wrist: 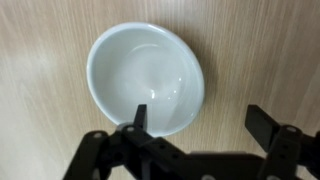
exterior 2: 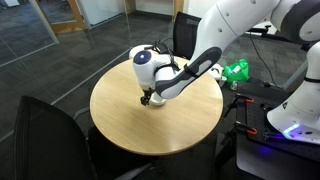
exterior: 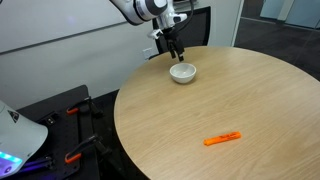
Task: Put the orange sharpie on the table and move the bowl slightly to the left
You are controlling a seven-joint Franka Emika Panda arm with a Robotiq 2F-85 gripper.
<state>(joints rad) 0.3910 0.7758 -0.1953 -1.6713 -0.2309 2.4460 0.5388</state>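
In the wrist view the gripper hangs spread and empty, its 2 fingers straddling the white bowl's rim at 5 o'clock. The bowl's centre lies toward 11 o'clock.

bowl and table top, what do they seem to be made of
The bowl is probably glazed ceramic, possibly glossy plastic: smooth plain white with soft reflections on its inner wall. The table has a light wood-grain top with a matte finish and fine streaks in the wrist view. Solid wood, veneer or laminate cannot be told.
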